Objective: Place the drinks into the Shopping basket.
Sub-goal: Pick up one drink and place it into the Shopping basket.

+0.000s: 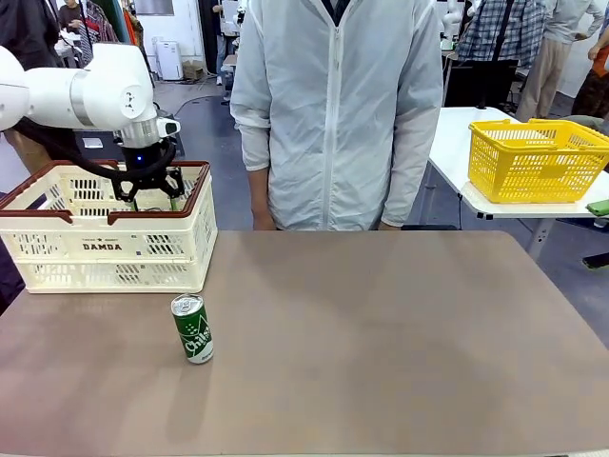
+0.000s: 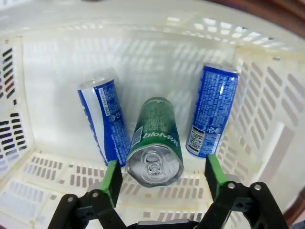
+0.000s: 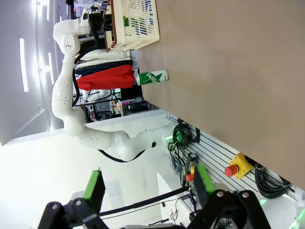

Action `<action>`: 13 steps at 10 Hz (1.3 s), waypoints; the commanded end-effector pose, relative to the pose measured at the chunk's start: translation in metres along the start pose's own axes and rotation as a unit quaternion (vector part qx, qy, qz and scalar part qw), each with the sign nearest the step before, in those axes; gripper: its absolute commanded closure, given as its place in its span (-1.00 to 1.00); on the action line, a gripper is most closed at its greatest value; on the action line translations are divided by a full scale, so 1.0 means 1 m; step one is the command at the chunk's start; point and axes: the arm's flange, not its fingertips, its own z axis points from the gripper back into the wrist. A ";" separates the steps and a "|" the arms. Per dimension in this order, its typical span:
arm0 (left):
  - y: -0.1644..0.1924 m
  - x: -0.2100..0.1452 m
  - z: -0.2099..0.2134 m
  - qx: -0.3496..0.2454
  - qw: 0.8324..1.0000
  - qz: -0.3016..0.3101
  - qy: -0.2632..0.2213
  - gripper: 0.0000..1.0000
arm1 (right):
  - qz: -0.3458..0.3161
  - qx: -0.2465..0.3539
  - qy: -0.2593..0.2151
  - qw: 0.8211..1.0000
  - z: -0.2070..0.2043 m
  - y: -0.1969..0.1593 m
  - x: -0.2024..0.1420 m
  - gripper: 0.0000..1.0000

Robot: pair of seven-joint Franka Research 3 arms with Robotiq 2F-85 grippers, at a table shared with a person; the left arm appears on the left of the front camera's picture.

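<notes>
The cream Shopping basket (image 1: 105,222) with a brown rim stands at the table's far left. My left gripper (image 1: 150,195) hangs inside it. In the left wrist view my left gripper (image 2: 163,164) is open, its green pads on either side of a green drink can (image 2: 155,143) that leans on the basket floor (image 2: 57,176). Two blue-and-white cans (image 2: 102,119) (image 2: 212,114) lie on either side of the green one. Another green can (image 1: 192,328) stands upright on the table in front of the basket, also seen from the right wrist as a green can (image 3: 152,77). My right gripper (image 3: 148,183) is open and holds nothing.
A person in a white jacket (image 1: 338,114) stands at the table's far edge. A yellow mesh basket (image 1: 538,157) sits on a separate white table at the back right. The brown tabletop (image 1: 400,333) stretches wide to the right of the standing can.
</notes>
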 end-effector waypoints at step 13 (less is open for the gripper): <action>0.312 -0.269 0.040 -0.576 0.810 0.008 -0.107 -1.00 | -0.007 0.001 0.003 1.000 0.001 0.005 -0.001 -1.00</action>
